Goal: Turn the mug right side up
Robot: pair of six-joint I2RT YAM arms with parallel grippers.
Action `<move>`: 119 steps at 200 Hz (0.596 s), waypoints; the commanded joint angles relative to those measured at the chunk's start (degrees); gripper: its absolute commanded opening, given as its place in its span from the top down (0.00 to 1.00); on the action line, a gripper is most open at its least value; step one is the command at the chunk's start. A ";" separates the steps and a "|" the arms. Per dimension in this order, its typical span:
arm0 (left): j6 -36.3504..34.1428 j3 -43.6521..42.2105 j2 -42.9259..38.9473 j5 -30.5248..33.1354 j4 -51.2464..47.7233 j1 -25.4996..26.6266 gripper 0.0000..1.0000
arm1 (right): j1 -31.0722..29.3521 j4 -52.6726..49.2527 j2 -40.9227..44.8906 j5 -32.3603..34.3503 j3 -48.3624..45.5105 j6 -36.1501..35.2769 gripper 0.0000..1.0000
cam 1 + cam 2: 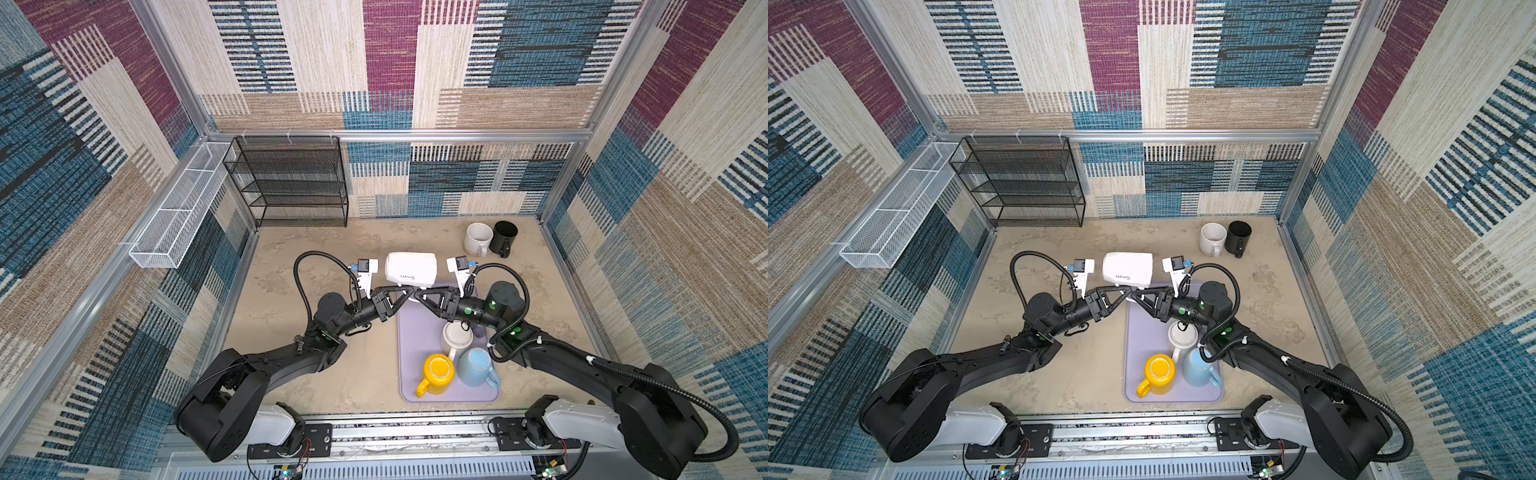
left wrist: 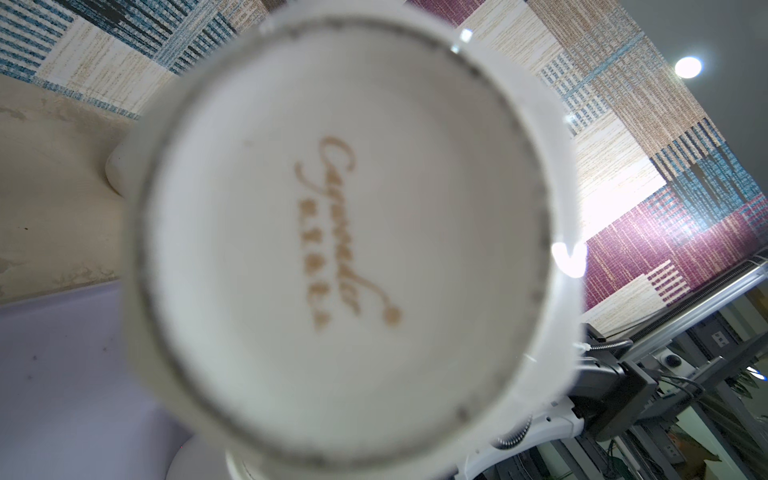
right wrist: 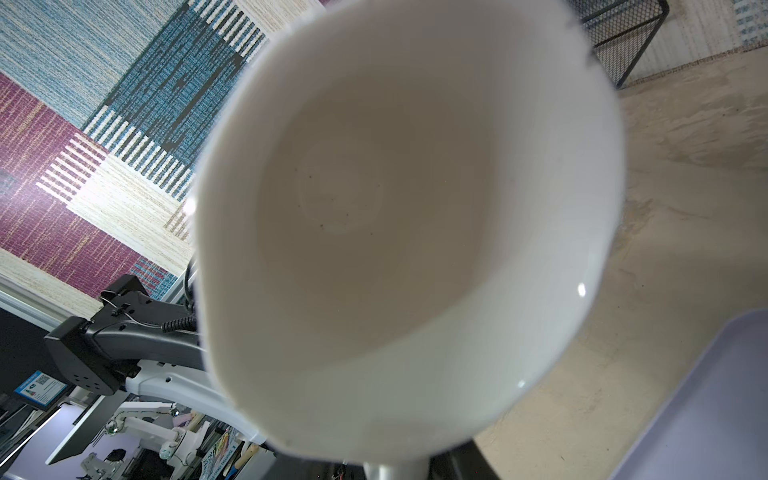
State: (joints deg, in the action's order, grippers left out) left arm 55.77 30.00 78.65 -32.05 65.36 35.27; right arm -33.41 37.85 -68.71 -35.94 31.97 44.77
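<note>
The white mug (image 1: 411, 270) (image 1: 1127, 269) hangs on its side above the table, just past the far end of the lavender tray (image 1: 409, 399). Its base (image 2: 353, 232) with gold lettering fills the left wrist view. Its open mouth (image 3: 395, 208) fills the right wrist view. My left gripper (image 1: 405, 296) (image 1: 1123, 295) is shut on the mug's near side, under its body. The right gripper (image 1: 417, 296) (image 1: 1136, 296) meets it there from the other side, tip to tip. The mug hides both sets of jaws in the wrist views, so I cannot see how far apart the right ones stand.
On the tray stand a white mug (image 1: 457, 338), a yellow mug (image 1: 437, 372) and a light blue mug (image 1: 476, 365), under my right forearm. A speckled white mug (image 1: 478, 237) and a black mug (image 1: 503, 236) stand upright at the back right. A black wire shelf (image 1: 291, 183) and a white wire basket (image 1: 178, 212) are at the back left.
</note>
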 commanded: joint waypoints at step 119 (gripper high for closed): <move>1.36 1.45 1.81 -5.96 8.41 -0.02 1.00 | -0.17 8.03 1.52 -1.76 -0.40 2.11 0.83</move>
State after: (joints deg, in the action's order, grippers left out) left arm 56.95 30.89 80.20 -35.64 69.95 35.20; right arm -33.41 40.03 -67.96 -36.42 31.62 46.19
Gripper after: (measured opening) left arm 0.160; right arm 0.206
